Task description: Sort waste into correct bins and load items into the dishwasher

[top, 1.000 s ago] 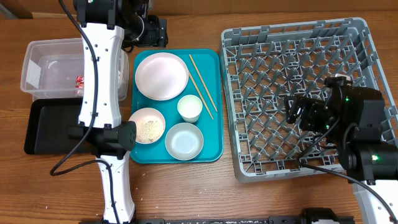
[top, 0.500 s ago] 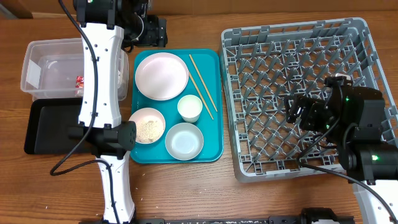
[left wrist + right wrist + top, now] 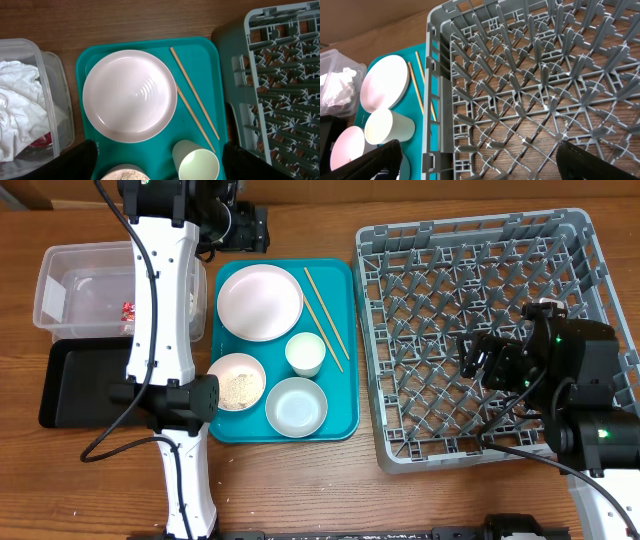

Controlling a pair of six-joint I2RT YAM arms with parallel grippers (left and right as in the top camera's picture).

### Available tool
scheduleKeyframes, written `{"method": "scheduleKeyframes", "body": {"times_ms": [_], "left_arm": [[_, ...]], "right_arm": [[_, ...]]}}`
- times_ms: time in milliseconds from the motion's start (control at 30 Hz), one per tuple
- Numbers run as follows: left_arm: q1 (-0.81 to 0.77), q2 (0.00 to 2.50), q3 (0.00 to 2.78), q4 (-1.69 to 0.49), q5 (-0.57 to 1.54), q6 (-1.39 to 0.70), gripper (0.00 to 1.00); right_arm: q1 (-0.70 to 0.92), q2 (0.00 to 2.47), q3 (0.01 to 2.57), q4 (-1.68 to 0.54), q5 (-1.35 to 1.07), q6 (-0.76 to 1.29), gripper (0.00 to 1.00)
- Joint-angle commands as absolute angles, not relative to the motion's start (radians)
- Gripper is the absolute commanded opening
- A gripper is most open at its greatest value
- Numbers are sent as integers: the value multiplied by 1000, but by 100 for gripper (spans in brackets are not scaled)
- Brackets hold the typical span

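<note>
The grey dish rack (image 3: 440,290) fills the table's right side, every peg bare. The teal tray (image 3: 340,405) sits mid-table. At the left edge a clear tub (image 3: 75,285) stands by the far corner, and a black tray (image 3: 85,385) lies just nearer.

On the teal tray are a white plate (image 3: 259,301) and a pinkish bowl (image 3: 236,381) of rice (image 3: 238,388). A grey-green bowl (image 3: 296,405), a cup (image 3: 305,354) and two chopsticks (image 3: 327,315) are there too. The tissue (image 3: 17,105) and red wrapper (image 3: 128,307) lie in the tub.

The left gripper (image 3: 162,161) hangs over the plate, spread wide and empty. The right gripper (image 3: 482,160) hovers over the rack, likewise released.

The risks look plain. Tilting the pinkish bowl early would scatter grains, and the flat chopsticks could skid from a pinch.
</note>
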State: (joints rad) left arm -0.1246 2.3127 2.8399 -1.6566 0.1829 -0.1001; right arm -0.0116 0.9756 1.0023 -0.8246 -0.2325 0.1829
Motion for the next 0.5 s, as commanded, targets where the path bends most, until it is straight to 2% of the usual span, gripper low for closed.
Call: {"method": "scheduleKeyframes", "body": {"times_ms": [0,467], "left_arm": [[-125,2281,2854,-1643,173,-85,82],[-126,2281,2854,-1689,173,-82,83]], "right_arm": [[-7,973,1032,-818,-237,180,100],[-7,973,1032,-818,-237,179,100]]}}
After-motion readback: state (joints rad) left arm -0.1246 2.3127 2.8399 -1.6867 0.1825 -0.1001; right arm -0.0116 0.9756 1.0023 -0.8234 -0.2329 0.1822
